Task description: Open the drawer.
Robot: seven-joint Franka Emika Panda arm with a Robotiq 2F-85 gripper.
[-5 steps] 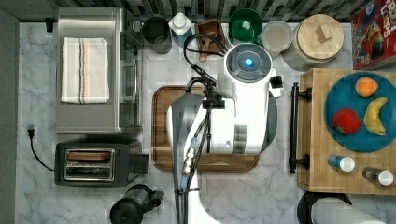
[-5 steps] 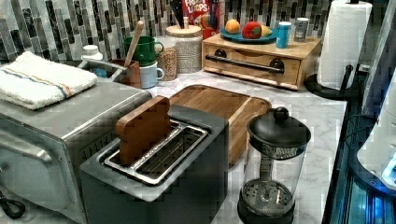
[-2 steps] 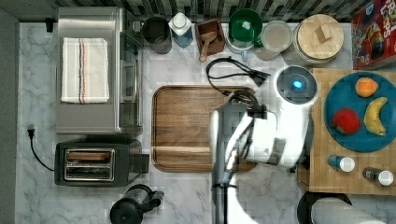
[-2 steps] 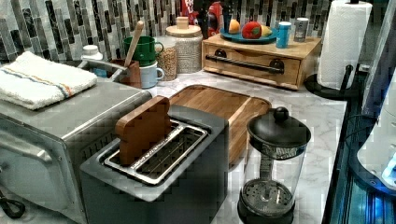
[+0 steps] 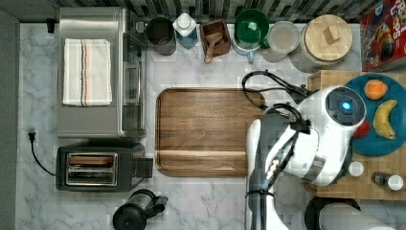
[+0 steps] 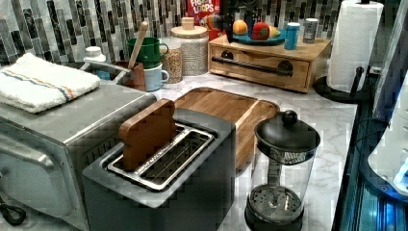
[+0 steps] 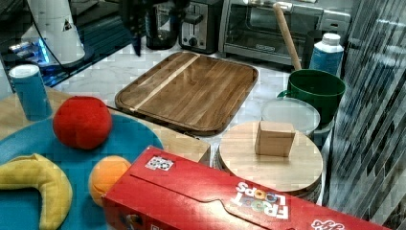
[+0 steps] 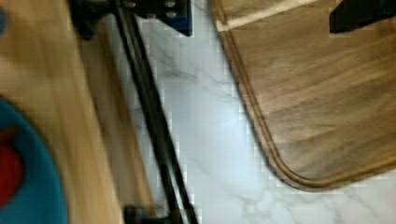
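The drawer [image 6: 262, 73] is a light-wood front in the butcher-block unit [image 5: 330, 79], flush with the unit. Its long black bar handle [image 6: 252, 66] runs across the front. The wrist view shows the handle [image 8: 156, 135] running slantwise past the drawer front [image 8: 116, 144]. My gripper [image 8: 261, 16] is open, hanging above the marble beside the handle, with one fingertip [image 8: 173, 14] close over the bar and the other [image 8: 359, 14] above the walnut tray. In the top view my arm [image 5: 306, 139] covers the drawer front. A dark finger [image 7: 137, 42] points down in the right view.
A walnut tray [image 5: 208, 132] lies on the marble counter just to the top view's left of the unit. On the unit sit a blue plate [image 5: 378, 120] of fruit and small shakers [image 5: 355, 168]. A paper towel roll [image 6: 353, 43], jars and a cereal box [image 7: 230, 196] stand nearby.
My arm has swung from over the walnut tray toward the top view's right and now stands over the unit's drawer side. The drawer has not moved.
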